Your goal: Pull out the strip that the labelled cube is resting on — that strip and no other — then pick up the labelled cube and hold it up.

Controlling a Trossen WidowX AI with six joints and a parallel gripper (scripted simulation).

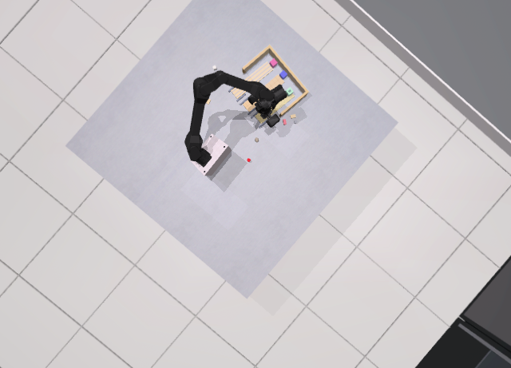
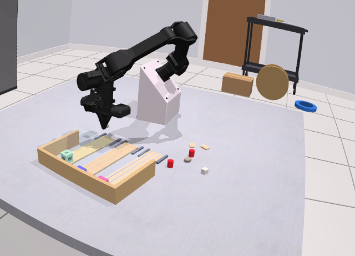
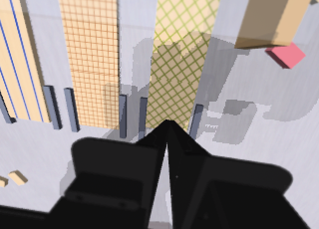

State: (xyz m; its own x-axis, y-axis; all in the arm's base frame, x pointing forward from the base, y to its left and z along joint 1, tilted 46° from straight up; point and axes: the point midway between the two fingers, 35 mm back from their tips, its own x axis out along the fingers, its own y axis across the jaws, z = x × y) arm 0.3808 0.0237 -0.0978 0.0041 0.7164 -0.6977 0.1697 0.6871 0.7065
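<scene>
Evidently closed on nothing: jaws (image 1: 264,113) (image 2: 104,128), above the near end of the green-hatched strip (image 1: 283,104) (image 2: 96,147) (image 3: 180,60); labelled cube (image 1: 289,91) (image 2: 66,156) at its far end.

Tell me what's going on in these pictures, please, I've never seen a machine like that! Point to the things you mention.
The machine is one black jointed robot arm (image 1: 197,116) (image 2: 148,46), bolted to a pale pink block (image 1: 223,148) (image 2: 151,104). One picture looks straight down, one looks from the side, and one comes from near the arm's wrist. On the grey table sits a light-brown wooden frame (image 1: 288,69) (image 2: 77,179) (image 3: 274,17), with three flat patterned strips inside. A mint-green cube with W letters (image 1: 289,91) (image 2: 66,156) rests on the yellow-green criss-cross strip (image 1: 284,104) (image 2: 94,147) (image 3: 174,75). The black pincer (image 2: 104,128) (image 3: 168,124) is shut, holding nothing, above that strip's near end.
</scene>
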